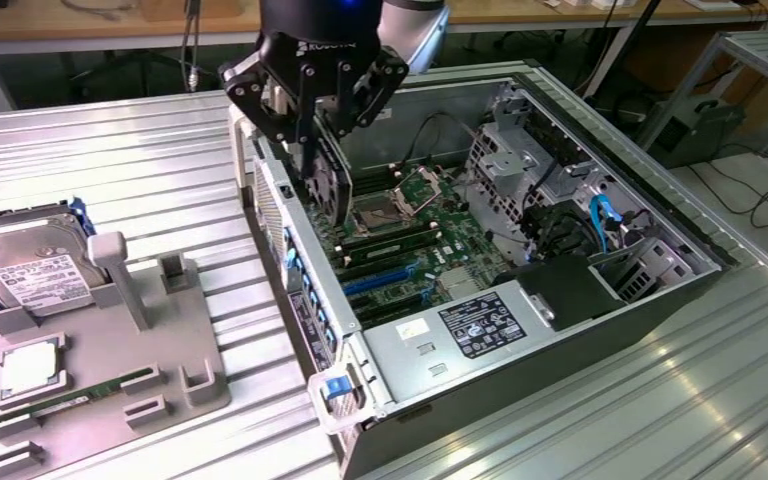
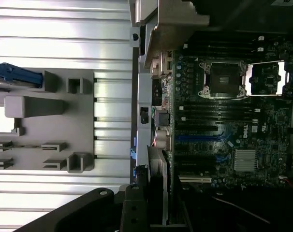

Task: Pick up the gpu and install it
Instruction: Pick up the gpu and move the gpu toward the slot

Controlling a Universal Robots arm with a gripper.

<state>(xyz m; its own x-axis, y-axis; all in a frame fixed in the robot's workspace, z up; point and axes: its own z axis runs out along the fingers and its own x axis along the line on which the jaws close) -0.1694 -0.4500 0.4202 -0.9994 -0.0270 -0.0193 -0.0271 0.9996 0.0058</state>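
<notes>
My gripper [image 1: 315,120] hangs over the open computer case [image 1: 624,190], near its rear wall, shut on the gpu [image 1: 332,185]. The gpu is a thin dark card that hangs on edge below the fingers, its lower end well above the motherboard [image 1: 418,245] on the side of the expansion slots. In the wrist view the gpu [image 2: 164,191] appears edge-on with its pale metal bracket, held between the dark fingers [image 2: 133,208] of my gripper [image 2: 151,212]. It lies over the blue and black expansion slots [image 2: 199,137] along the case's rear wall.
A grey holder tray [image 1: 104,370] lies on the ribbed metal table at the exterior view's left. It carries a hard drive [image 1: 24,270], a processor chip [image 1: 31,365] and a green memory stick [image 1: 77,395]. Cables and drive cages crowd the case's far side.
</notes>
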